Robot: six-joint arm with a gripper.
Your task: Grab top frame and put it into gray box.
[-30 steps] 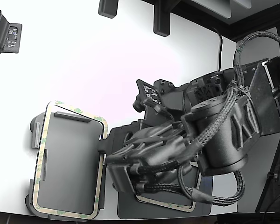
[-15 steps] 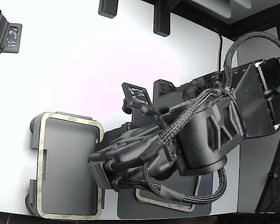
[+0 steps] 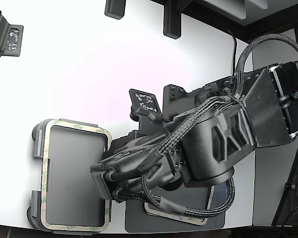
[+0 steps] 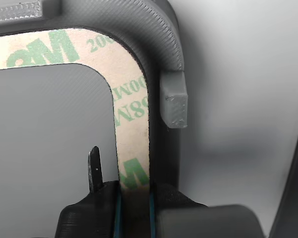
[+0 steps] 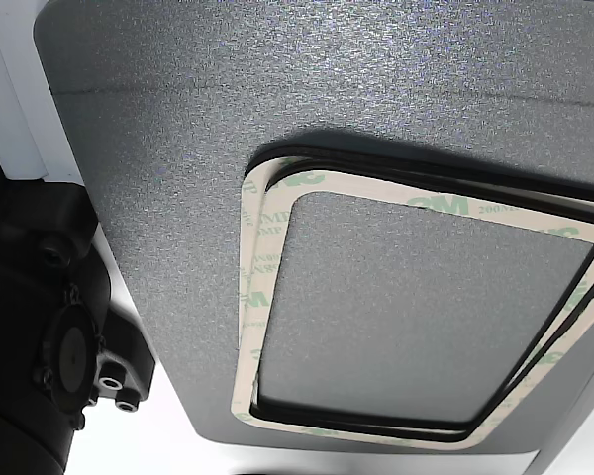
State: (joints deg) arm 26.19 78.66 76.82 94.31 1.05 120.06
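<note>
Exterior view: top frame (image 3: 45, 148) is seen lying flat in gray box (image 3: 37, 135) at table's (image 3: 89, 59) front edge, w/ gripper (image 3: 105, 184) at its right side. Wrist view: jaws are closed on frame's strip (image 4: 131, 129). Other view: second frame (image 5: 267, 247) is seen resting on dark mat (image 5: 178, 148).

This looks like a robotics lab or test bench. A plain white worktop (image 3: 104, 64) carries a black arm (image 3: 213, 144) wrapped in braided cables. Around the arm stand black printed brackets: two clamps (image 3: 171, 22) at the worktop's far edge, a fixture (image 3: 5, 37) at the exterior view's left. A dark gray mat (image 5: 178, 198) lies beneath the arm.
</note>
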